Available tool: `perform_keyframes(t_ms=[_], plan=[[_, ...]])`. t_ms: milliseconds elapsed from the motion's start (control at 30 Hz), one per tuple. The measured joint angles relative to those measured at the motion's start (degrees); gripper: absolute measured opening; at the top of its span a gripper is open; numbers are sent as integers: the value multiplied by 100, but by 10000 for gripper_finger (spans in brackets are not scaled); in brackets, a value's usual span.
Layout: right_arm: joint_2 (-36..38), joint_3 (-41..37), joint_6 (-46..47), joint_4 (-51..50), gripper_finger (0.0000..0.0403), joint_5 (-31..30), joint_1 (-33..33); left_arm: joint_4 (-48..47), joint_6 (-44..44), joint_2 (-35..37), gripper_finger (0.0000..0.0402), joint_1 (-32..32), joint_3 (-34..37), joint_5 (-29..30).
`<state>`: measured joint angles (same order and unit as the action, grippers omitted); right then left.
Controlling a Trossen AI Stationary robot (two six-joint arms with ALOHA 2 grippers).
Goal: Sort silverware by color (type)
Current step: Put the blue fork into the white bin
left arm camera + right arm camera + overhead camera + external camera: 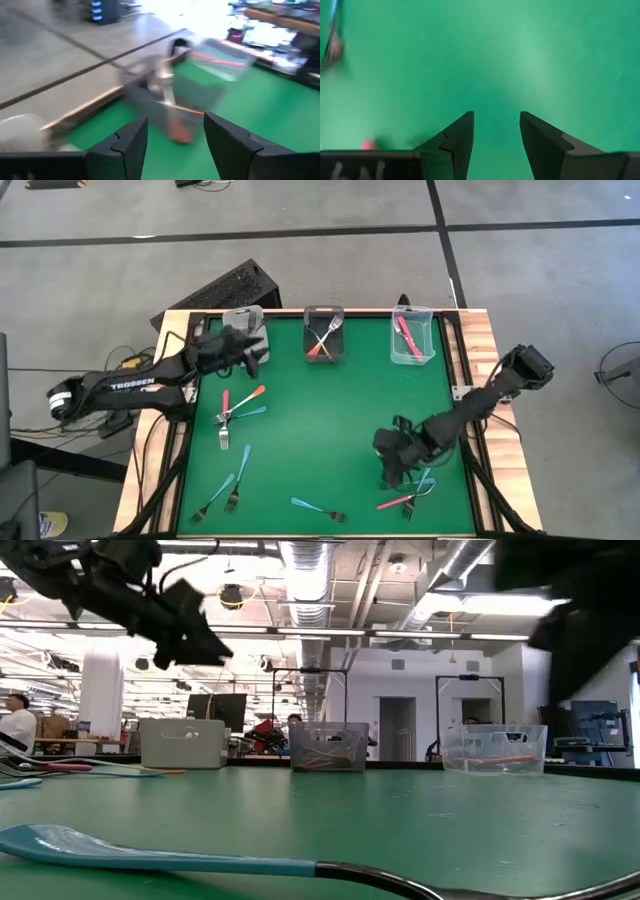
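L gripper [252, 352] is hovering above the far-left bin [243, 323], fingers [131, 142] spread apart w/ nothing between them; middle bin [324, 335] w/ orange forks [322, 340] is sitting just to its right. R gripper [392, 470] is hanging low over the green mat [330, 430], fingers [457, 135] parted, holding nothing. Pink fork [395, 502] & blue fork [424, 480] are lying just beside it, near edge. More forks [238, 410] are lying below the L gripper. Pink forks [407, 335] are sitting in the far-right bin [412, 336].
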<state>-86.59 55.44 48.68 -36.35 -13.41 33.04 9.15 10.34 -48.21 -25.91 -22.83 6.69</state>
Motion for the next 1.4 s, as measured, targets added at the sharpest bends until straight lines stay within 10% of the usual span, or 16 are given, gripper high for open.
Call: perform_keyframes(t_ms=[467, 933, 1133, 1400], plan=[[-215, 0, 1496, -101, 180, -48, 1598, 50, 1, 24, 173, 2509, 0, 1459], [-1441, 22, 1129, -7, 138, 604, 1505, 83, 58, 24, 173, 2826, 0, 1821], [-1464, 28, 1164, -468, 43, 593, 1354, 72, 218, 24, 173, 2826, 0, 1979], [-1005, -46, 1584, -830, 16, -1157, 814, 68, 293, 24, 173, 2826, 0, 1994]])
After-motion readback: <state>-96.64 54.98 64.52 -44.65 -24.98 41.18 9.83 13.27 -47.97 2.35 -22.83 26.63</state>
